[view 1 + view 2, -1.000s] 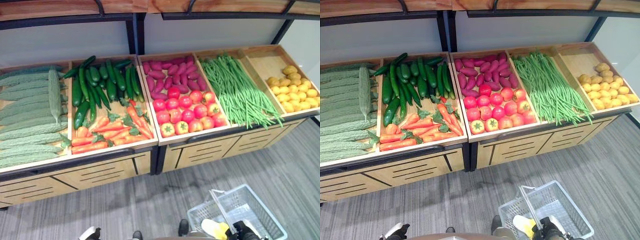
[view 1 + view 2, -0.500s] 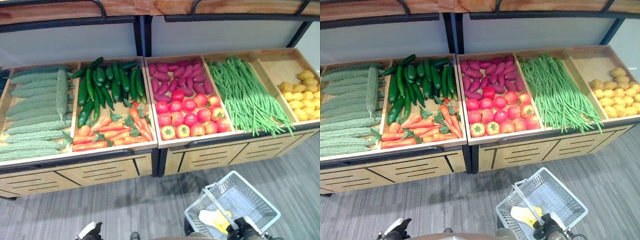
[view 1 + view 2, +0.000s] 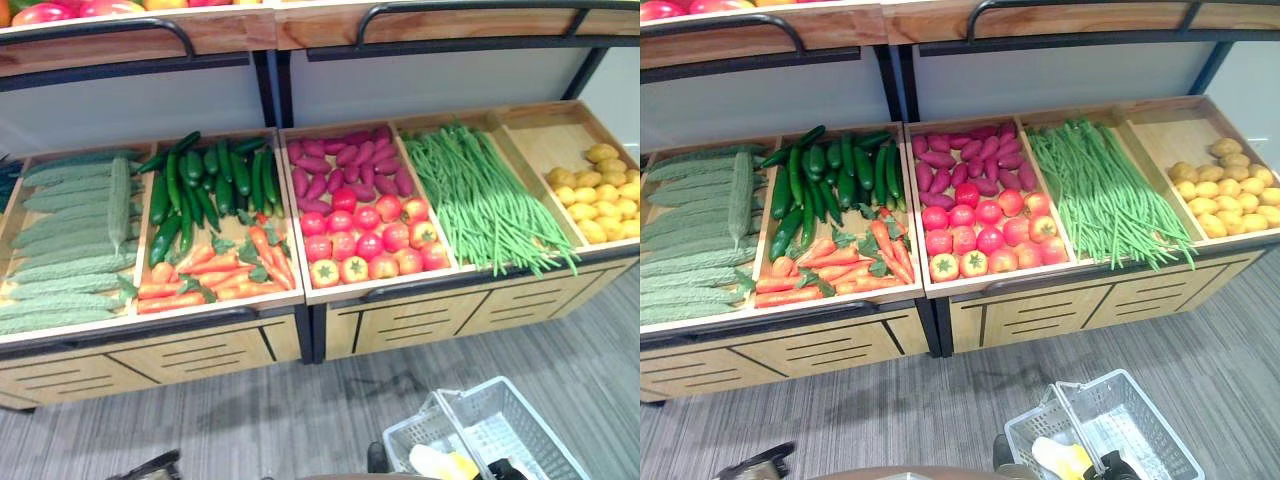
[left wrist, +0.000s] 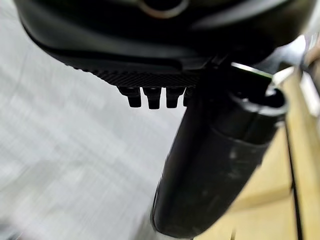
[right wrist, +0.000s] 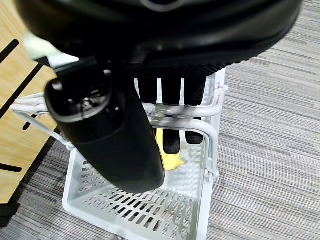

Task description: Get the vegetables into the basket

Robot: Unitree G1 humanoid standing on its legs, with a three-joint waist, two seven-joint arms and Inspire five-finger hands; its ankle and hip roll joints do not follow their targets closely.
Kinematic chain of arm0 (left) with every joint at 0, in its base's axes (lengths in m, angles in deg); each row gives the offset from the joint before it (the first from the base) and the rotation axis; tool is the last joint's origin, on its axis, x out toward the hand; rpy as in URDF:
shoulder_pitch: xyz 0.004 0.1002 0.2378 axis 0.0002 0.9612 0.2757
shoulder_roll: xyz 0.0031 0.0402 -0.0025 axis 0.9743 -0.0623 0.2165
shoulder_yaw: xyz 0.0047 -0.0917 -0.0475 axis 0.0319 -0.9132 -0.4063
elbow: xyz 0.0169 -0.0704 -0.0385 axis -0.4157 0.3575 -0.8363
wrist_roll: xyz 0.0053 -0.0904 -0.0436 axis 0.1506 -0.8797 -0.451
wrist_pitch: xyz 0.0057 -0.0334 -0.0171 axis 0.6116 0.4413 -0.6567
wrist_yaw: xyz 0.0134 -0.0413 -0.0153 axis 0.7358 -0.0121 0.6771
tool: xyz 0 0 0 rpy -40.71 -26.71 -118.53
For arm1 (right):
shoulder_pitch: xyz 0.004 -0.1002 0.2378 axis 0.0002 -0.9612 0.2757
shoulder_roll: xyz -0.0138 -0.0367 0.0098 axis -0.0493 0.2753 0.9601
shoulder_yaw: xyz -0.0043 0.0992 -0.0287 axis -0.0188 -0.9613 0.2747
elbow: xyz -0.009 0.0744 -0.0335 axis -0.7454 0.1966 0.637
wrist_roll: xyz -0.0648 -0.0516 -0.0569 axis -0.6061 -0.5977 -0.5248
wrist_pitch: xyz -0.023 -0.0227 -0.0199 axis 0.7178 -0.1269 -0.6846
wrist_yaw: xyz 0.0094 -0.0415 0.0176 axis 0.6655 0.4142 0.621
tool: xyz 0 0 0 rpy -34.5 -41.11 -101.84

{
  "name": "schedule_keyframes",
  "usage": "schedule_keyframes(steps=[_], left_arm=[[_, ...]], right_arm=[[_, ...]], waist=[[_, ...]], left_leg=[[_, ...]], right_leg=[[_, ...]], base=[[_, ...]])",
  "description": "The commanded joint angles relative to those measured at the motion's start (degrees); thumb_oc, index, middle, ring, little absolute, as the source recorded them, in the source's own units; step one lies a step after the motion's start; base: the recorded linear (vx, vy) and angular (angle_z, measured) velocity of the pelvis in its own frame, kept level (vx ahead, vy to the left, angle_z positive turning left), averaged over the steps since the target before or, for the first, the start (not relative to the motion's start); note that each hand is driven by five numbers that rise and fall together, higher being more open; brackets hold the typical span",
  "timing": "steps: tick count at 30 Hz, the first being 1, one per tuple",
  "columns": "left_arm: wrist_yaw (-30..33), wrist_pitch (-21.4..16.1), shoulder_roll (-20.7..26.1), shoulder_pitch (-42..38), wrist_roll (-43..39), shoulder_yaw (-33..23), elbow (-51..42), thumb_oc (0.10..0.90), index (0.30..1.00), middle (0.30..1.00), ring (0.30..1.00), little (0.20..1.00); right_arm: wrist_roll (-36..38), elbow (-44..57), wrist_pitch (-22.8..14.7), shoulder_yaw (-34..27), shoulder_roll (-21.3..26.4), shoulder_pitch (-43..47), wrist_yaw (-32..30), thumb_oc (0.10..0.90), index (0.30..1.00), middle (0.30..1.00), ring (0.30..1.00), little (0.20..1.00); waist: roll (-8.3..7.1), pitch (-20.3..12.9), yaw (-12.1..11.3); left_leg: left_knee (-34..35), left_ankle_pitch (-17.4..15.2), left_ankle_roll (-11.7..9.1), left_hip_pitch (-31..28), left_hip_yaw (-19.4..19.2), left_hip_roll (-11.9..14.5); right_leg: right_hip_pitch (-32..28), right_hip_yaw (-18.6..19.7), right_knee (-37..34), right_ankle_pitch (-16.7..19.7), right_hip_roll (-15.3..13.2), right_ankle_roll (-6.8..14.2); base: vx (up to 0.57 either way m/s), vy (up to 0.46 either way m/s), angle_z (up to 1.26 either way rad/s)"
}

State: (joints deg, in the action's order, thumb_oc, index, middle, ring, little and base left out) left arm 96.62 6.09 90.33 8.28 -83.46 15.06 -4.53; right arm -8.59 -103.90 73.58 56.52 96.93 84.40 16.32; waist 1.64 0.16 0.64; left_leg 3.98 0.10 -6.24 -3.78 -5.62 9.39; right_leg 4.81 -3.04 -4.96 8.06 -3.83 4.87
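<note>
Right hand (image 5: 165, 75): fingers curled round the white basket (image 5: 145, 210) handle; yellow item (image 5: 169, 156) inside, half hidden
Left hand (image 4: 150, 50): fingers open, holding nothing

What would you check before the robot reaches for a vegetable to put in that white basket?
1. Basket held: right robot hand has fingers curled round its handle. Ok.
2. Basket has room: one yellow item inside, the rest bare. Ok.
3. Left robot hand free: holds nothing, fingers open. Ok.
4. Left robot hand near the produce: out over the floor. Not ok.
5. Vegetables reachable: carrots and cucumbers lie uncovered in front. Ok.
6. Which vegetable is wanted: cannot tell.
</note>
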Motion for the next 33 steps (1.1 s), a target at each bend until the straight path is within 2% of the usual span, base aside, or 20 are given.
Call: schedule_keyframes(steps=[1,2,5,6,9,11,12,14,19,24,33], left_arm=[[7.29,-4.85,7.51,-1.53,5.54,3.07,-7.12,0.9,1.0,1.0,1.0,1.0],[10.76,-5.05,10.32,-0.66,12.93,4.88,-19.02,0.9,1.0,1.0,1.0,1.0],[12.36,-3.11,13.12,1.06,24.07,7.24,-31.48,0.9,1.0,1.0,1.0,1.0],[8.86,-2.56,18.49,1.55,36.56,13.42,-40.3,0.9,1.0,1.0,1.0,1.0],[3.93,-5.05,24.3,-0.21,39.24,16.29,-45.33,0.9,1.0,1.0,1.0,1.0],[1.15,-6.22,25.9,-2.09,39.61,18.61,-47.67,0.9,1.0,1.0,1.0,1.0],[-2.17,-6.73,28.33,-4.05,39.08,20.45,-47.44,0.9,1.0,1.0,1.0,1.0],[-4.88,-6.62,29.71,-7.63,38.88,24.04,-45.87,0.9,1.0,1.0,1.0,1.0],[-7.91,-4.09,31.16,-21.42,42.02,36.19,-39.58,0.9,1.0,1.0,1.0,1.0],[-6.15,-3.04,30.27,-29.96,41.65,40.63,-36.43,0.9,1.0,1.0,1.0,1.0],[-4.34,-2.12,29.64,-37.09,41.43,44.63,-33.71,0.9,1.0,1.0,1.0,1.0]], right_arm=[[-1.54,-0.55,-2.34,2.56,-0.71,2.02,-2.04,0.4,0.3,0.3,0.3,0.3],[-1.57,-0.28,-2.93,2.37,-0.78,1.37,-2.3,0.4,0.3,0.3,0.3,0.3],[-0.84,-0.86,-3.33,1.46,-0.86,1.29,-2.41,0.4,0.3,0.3,0.3,0.3],[-0.41,-1.09,-3.58,1.31,-0.27,1.66,-2.04,0.4,0.3,0.3,0.3,0.3],[-0.87,-0.03,-3.54,2.19,0.68,2.41,-1.27,0.4,0.3,0.3,0.3,0.3],[-1.09,0.97,-3.83,2.44,1.27,2.55,-1.14,0.4,0.3,0.3,0.3,0.3],[-1.32,2.44,-3.76,2.88,1.78,3.04,-0.29,0.4,0.3,0.3,0.3,0.3],[-1.76,3.11,-3.77,3.8,2.22,3.59,0.39,0.4,0.3,0.3,0.3,0.3],[-1.67,4.66,-3.66,5.25,3.24,6.44,0.5,0.4,0.3,0.3,0.3,0.3],[-1.11,5.09,-3.28,6.93,3.06,9.4,-0.16,0.4,0.3,0.3,0.3,0.3],[-0.33,5.57,-3.14,8.67,2.63,11.72,-1.02,0.4,0.3,0.3,0.3,0.3]], waist=[[-5.27,-0.63,0.47],[-5.29,-0.64,0.23],[-5.47,-0.39,-0.18],[-5.34,0.02,-0.2],[-5.01,0.18,0.37],[-4.75,0.36,0.8],[-4.74,0.59,1.16],[-4.65,0.89,1.81],[-4.94,3.01,2.87],[-5.5,5.04,3.22],[-5.69,7.04,3.62]], left_leg=[[1.02,0.98,0.19,1.76,1.61,-1.78],[1.02,0.99,0.19,1.82,1.78,-1.89],[1.02,0.95,0.27,2.11,2.38,-2.18],[1.02,0.9,0.37,2.48,2.7,-2.49],[1.02,0.86,0.37,2.72,2.56,-2.75],[1.02,0.87,0.39,2.92,2.45,-2.87],[1.02,0.96,0.38,3.27,2.23,-2.89],[1.02,1.04,0.4,3.67,1.86,-2.85],[1.02,2.08,0.5,6.88,1.61,-2.78],[1.02,3.09,0.69,9.99,1.56,-2.82],[1.02,3.6,0.92,12.3,1.38,-3.22]], right_leg=[[-2.27,-0.46,-0.04,-1.79,-4.69,4.64],[-2.23,-0.66,-0.04,-1.71,-4.88,4.81],[-2.36,-1.15,-0.04,-1.65,-5.26,5.04],[-2.34,-1.45,-0.04,-1.41,-5.6,5.28],[-2.13,-1.47,-0.04,-1.03,-6.06,5.55],[-1.8,-1.24,-0.04,-0.77,-6.18,5.64],[-1.31,-1.06,-0.04,-0.53,-6.24,5.77],[-0.67,-0.78,-0.04,-0.24,-6.34,5.93],[2.84,-0.02,-0.04,0.99,-6.31,6.16],[6.23,0.64,-0.04,2.01,-6.17,6.14],[8.73,1.38,-0.04,2.75,-6.33,6.17]], base=[[0.0,0.0,0.0],[-0.01,0.01,0.03],[-0.02,0.008,0.04],[-0.03,0.026,0.04],[-0.01,0.036,0.05],[-0.02,0.041,-0.03],[-0.03,0.038,-0.04],[-0.03,0.033,-0.06],[-0.06,0.034,-0.06],[-0.05,0.025,-0.08],[0.0,0.006,-0.01]])
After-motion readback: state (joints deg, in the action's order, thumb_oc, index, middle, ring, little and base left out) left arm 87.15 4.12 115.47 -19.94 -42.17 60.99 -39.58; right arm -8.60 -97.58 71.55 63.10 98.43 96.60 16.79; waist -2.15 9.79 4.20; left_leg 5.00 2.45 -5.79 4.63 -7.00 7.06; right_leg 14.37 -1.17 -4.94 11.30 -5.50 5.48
